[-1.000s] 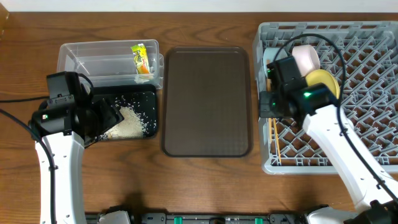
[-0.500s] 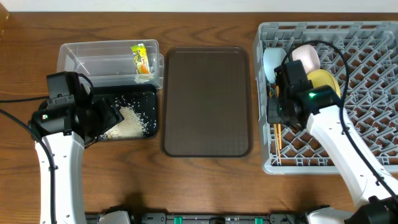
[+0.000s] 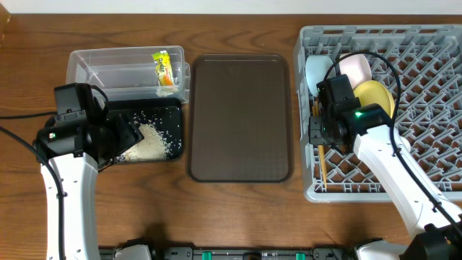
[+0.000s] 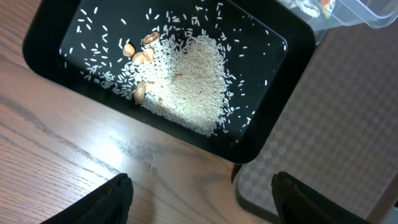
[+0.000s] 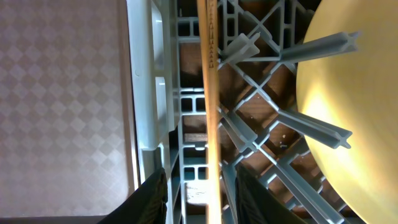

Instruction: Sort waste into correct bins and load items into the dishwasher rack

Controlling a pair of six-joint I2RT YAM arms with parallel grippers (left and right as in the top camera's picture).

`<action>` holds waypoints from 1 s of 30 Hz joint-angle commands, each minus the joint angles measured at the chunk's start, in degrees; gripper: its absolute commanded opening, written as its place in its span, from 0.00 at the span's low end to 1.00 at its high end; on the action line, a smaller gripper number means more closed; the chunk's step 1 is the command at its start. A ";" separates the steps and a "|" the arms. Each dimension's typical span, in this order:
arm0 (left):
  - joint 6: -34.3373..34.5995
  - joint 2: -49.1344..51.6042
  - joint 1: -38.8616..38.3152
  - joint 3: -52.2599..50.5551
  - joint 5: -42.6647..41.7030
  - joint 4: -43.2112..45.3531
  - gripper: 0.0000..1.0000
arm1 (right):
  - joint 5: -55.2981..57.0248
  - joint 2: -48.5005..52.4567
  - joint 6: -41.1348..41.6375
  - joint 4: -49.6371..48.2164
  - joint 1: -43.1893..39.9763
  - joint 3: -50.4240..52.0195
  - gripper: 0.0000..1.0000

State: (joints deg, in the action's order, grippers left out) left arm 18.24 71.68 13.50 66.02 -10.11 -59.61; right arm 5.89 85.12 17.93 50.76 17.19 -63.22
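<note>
Since the chopsticks (image 5: 211,93) rest in the rack (image 5: 148,93) inside the parted right pincer (image 5: 202,190), it should next lift clear; the left pincer (image 4: 202,196) gapes too.

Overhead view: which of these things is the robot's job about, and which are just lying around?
Part of the job: wrapper, rice, clear tub, black tray, grey rack, yellow plate, blue bowl, pink bowl, chopsticks.

Just lying about: brown serving tray, wooden table.
</note>
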 commanded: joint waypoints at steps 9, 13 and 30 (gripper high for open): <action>-1.57 0.17 -0.07 0.31 -0.17 -0.04 0.75 | -1.05 0.50 0.07 -1.81 -0.52 0.35 0.43; -5.79 0.17 -3.13 0.31 -0.11 0.76 0.76 | -5.57 0.48 0.04 -5.33 -1.07 0.33 0.46; -10.10 0.96 -14.23 -0.17 2.12 -3.78 0.88 | -6.64 -4.28 0.42 4.26 -4.85 -0.11 0.87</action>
State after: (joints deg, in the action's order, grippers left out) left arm 9.04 74.30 -0.67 66.00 -9.39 -63.07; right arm -1.39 84.44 18.41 54.48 11.44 -63.22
